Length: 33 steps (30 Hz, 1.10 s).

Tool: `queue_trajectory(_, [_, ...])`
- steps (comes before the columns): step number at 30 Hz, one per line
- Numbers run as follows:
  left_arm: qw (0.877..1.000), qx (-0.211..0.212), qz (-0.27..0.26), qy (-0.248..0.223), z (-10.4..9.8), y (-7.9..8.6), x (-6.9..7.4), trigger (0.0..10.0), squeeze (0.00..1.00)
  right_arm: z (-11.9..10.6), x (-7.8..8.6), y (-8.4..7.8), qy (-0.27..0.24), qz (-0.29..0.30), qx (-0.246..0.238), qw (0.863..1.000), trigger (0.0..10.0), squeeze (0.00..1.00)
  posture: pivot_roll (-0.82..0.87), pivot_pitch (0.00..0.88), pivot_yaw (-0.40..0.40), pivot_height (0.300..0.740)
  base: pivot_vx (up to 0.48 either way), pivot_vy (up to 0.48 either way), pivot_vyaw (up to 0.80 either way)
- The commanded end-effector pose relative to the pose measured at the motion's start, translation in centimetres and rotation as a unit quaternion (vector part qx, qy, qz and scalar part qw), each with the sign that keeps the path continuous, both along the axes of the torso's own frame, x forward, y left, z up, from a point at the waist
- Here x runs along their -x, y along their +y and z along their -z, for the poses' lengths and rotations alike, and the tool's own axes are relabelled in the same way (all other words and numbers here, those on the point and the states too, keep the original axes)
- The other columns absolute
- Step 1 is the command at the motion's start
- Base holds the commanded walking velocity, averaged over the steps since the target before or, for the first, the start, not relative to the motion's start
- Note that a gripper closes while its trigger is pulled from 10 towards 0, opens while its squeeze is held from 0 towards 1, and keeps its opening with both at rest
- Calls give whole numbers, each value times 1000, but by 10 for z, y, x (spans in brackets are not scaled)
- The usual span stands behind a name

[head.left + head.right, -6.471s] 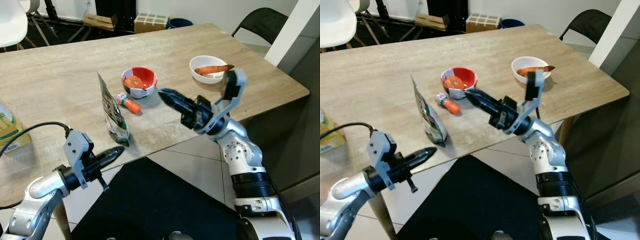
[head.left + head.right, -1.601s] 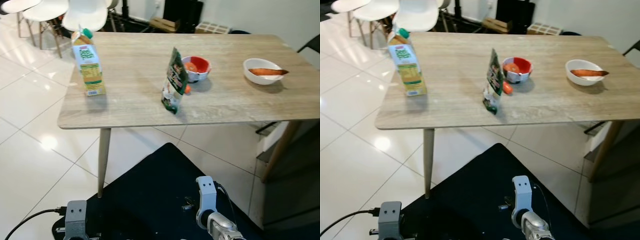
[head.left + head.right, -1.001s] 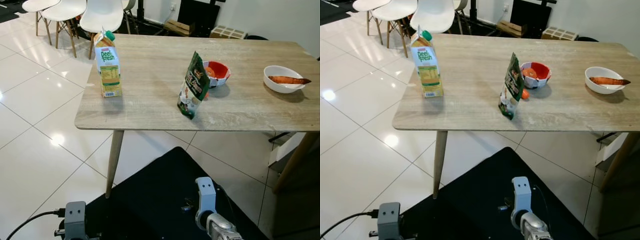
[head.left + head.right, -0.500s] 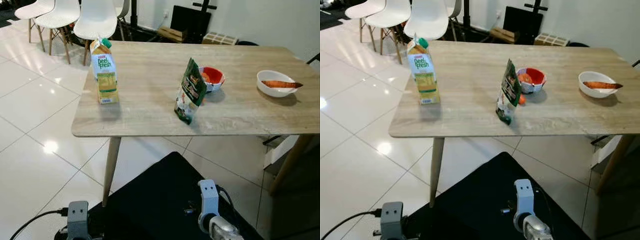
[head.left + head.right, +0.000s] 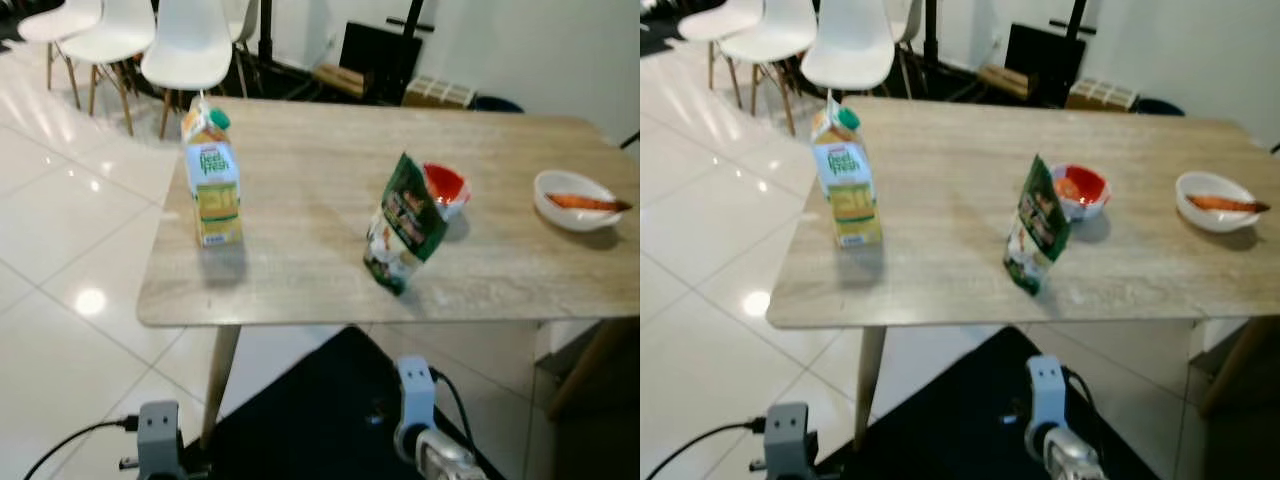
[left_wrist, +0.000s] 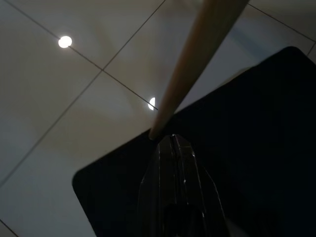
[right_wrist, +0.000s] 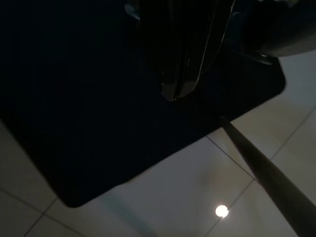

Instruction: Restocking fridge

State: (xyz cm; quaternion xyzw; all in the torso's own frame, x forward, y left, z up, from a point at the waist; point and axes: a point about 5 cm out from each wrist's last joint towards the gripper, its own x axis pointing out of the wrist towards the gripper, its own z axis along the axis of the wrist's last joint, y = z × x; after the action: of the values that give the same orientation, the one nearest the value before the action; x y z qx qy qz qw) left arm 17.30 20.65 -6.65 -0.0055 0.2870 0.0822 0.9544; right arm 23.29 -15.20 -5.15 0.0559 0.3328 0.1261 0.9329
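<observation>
A yellow and green juice carton [image 5: 212, 186] stands upright near the left end of the wooden table [image 5: 300, 270]. A green snack bag [image 5: 403, 225] stands near the front edge at mid-table. Just behind it sits a red bowl [image 5: 443, 187], and a white bowl [image 5: 578, 200] holding an orange vegetable is at the far right. Both arms hang low in front of the table. My left gripper [image 6: 173, 140] is shut above the black mat, close to a table leg [image 6: 197, 64]. My right gripper [image 7: 177, 94] is shut too, pointing down at the mat.
White chairs [image 5: 190, 45] stand behind the table's left end. A black cabinet [image 5: 375, 50] and a cardboard box [image 5: 438, 92] sit by the back wall. A black mat [image 5: 300, 420] covers the glossy tile floor below me. A table leg [image 5: 222, 380] stands front left.
The whole picture has shifted and blurred, so the camera moved; the table now looks a little closer. Both arms, raised over the table 6.5 s ago, hang down.
</observation>
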Motion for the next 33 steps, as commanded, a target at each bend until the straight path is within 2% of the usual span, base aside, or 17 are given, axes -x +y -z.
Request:
queue_trajectory(1, [1000,-3,5,21,5,0,9,10000,0,6,9,-9,18,15,6,1000,10000,0,-7,86,-67,740,0,0,0])
queue_trajectory(9, [1000,-9,6,19,5,-1,9,10000,0,7,11,-13,18,21,7,1000,10000,0,-7,95,-62,740,0,0,0])
queue_trajectory(13, [999,-14,33,6,3,-4,6,10000,0,2,7,-21,-2,24,-1,1000,10000,0,-8,99,-59,740,0,0,0])
queue_trajectory(15, [994,-19,106,-14,-2,-11,3,10000,0,-6,1,-20,-21,-12,-60,998,10000,0,-9,103,-57,740,0,0,0])
queue_trajectory(16, [987,-15,157,-29,-5,-18,2,10000,0,-10,-1,-18,-26,-48,-99,994,10000,0,-10,104,-56,740,0,0,0])
queue_trajectory(17, [987,-15,157,-29,-5,-18,2,10000,0,-10,-1,-18,-26,-48,-99,994,10000,0,-10,104,-56,740,0,0,0])
queue_trajectory(19, [968,-2,243,-60,-12,-30,2,10000,0,-21,-4,-13,-34,-131,-180,974,10000,0,-12,106,-56,740,0,0,0])
queue_trajectory(21, [944,25,310,-111,-26,-42,0,10000,0,-42,-10,-13,-45,-232,-265,935,10000,0,-13,110,-59,740,0,0,0])
queue_trajectory(22, [944,25,310,-111,-26,-42,0,10000,0,-42,-10,-13,-45,-232,-265,935,10000,0,-13,110,-59,740,0,0,0])
queue_trajectory(24, [925,45,337,-168,-46,-51,-9,10000,0,-69,-17,-16,-56,-301,-319,897,10000,0,-13,112,-63,740,0,0,0])
queue_trajectory(26, [925,45,337,-168,-46,-51,-9,10000,0,-69,-17,-16,-56,-301,-319,897,10000,0,-13,112,-63,740,0,0,0])
queue_trajectory(27, [917,52,344,-194,-57,-55,-14,10000,0,-84,-21,-16,-64,-326,-342,879,10000,0,-12,113,-65,740,0,0,0])
queue_trajectory(29, [886,72,382,-253,-91,-73,-26,10000,0,-127,-31,-12,-111,-371,-394,834,10000,0,-10,117,-70,740,0,0,0])
queue_trajectory(31, [859,79,416,-287,-115,-87,-30,10000,0,-157,-35,-8,-146,-401,-424,799,10000,0,-10,118,-72,740,0,0,0])
queue_trajectory(32, [853,77,424,-295,-120,-89,-31,10000,0,-170,-38,-6,-167,-407,-437,784,10000,0,-10,118,-72,740,0,0,0])
queue_trajectory(33, [853,77,424,-295,-120,-89,-31,10000,0,-170,-38,-6,-167,-407,-437,784,10000,0,-10,118,-72,740,0,0,0])
